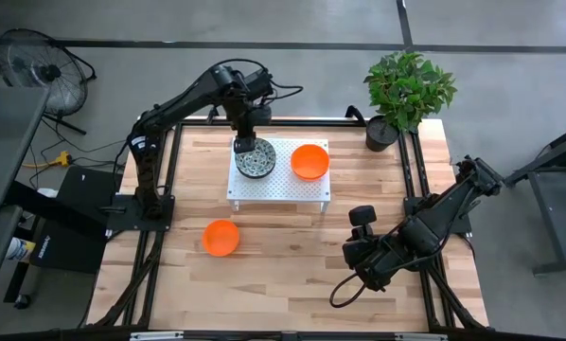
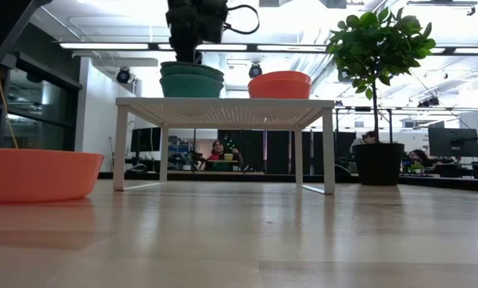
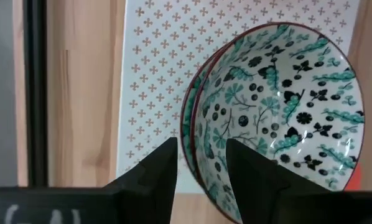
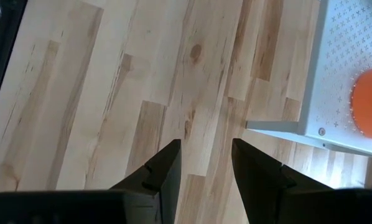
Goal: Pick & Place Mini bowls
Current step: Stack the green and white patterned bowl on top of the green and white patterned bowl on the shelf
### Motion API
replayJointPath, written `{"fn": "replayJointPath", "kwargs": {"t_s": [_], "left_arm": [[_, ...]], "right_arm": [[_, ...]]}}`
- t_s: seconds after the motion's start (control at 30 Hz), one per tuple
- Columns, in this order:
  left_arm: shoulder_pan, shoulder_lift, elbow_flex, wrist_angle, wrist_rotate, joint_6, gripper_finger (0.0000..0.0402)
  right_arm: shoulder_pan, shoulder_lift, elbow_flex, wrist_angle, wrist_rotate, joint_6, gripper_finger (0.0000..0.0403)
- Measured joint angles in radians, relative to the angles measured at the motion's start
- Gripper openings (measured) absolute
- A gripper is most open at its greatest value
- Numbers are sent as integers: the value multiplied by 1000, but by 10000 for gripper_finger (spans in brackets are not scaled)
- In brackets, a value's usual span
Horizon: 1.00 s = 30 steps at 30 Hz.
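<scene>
Room: open-plan workshop with monitors and seated people far behind the wooden desk (image 1: 292,284); a potted plant (image 1: 408,87) stands at the desk's far right corner.
Stand: a white perforated rack (image 1: 279,187) sits mid-desk.
Patterned bowls: a stack of green-and-white mini bowls (image 1: 256,159) rests on the rack's left half; at least 2 rims show in the left wrist view, the exact count I cannot tell.
Orange on rack: orange bowl (image 1: 309,161) lies just beside the stack, on the rack's right half; the low view hints at more than 1 nested.
Orange on desk: a lone orange bowl (image 1: 221,237) sits on the bare wood, in front of the rack and to its left.
Left pincer: left pincer (image 3: 200,168) hovers at the stack's rim, fingers parted astride the edge, gripping nothing that I can make out.
Right pincer: right pincer (image 4: 206,167) waits over bare wood at the near right, fingers apart and empty.
Key relation: judged from above, the lone bowl lies nearer the left arm, on its own side.
Hidden: only 1 loose bowl is visible.
</scene>
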Motion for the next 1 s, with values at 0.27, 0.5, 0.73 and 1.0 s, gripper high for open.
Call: {"fn": "replayJointPath", "kwargs": {"t_s": [0.27, 0.5, 0.73, 1.0], "left_arm": [[0, 0, 0, 0, -54, 30, 133], [0, 0, 0, 0, -97, 31, 133], [0, -13, 0, 0, -98, 34, 133], [0, -18, 114, 0, -97, 50, 133]], "right_arm": [[0, 0, 0, 0, -4, 1, 130], [0, 0, 0, 0, -4, 1, 130], [0, 0, 0, 0, -4, 0, 130], [-1, 0, 0, 0, -4, -1, 130]]}}
